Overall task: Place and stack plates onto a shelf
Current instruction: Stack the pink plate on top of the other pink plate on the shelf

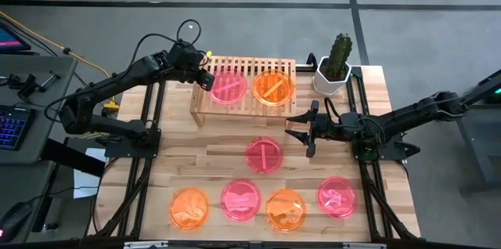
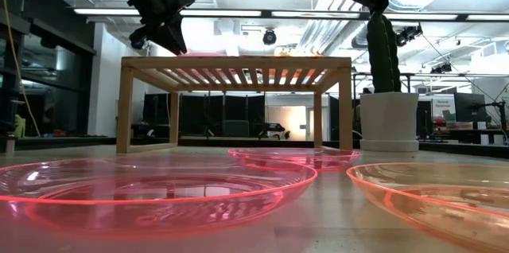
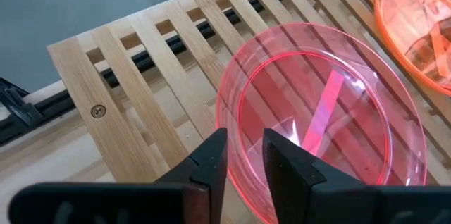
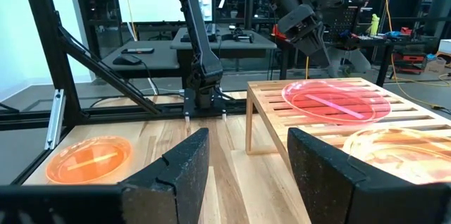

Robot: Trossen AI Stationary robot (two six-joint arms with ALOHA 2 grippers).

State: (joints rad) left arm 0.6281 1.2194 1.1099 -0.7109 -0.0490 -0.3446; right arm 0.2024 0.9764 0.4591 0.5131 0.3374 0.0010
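The light-wood slatted shelf (image 1: pixel 244 66) stands at the table's far side. On it lie a pink plate (image 1: pixel 228 87) on the left and an orange plate (image 1: pixel 273 87) on the right, side by side. My left gripper (image 3: pixel 245 157) is narrowly open above the pink plate's left rim (image 3: pixel 243 182). The right wrist view shows that gripper (image 4: pixel 318 49) a little above the plate (image 4: pixel 337 101). My right gripper (image 1: pixel 300 128) is open and hovers right of centre, near a pink plate (image 1: pixel 264 154) that lies flat on the table.
Near the front edge lie several more plates in a row: orange (image 1: pixel 189 207), pink (image 1: pixel 240 200), orange (image 1: pixel 285 209) and pink (image 1: pixel 337 196). A cactus in a white pot (image 1: pixel 334 73) stands just right of the shelf. Bare tabletop shows left of the centre plate.
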